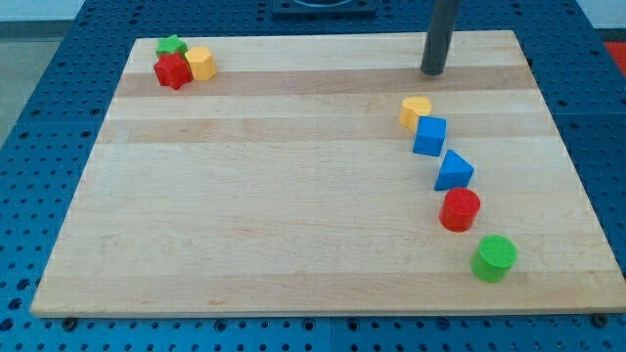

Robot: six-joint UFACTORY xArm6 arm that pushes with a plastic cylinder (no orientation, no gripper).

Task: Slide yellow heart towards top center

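Tip [432, 70] a bare rod, no fingers to open or close, moving just above-right of yellow heart [415, 111] heading the chain over blue cube [429, 136], wrong side for pushing toward top center.

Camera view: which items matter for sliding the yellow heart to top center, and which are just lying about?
Job: yellow heart block; my tip, above it.

Lying about: blue cube, blue triangle, red cylinder, green cylinder, green star, red star, yellow hexagon.
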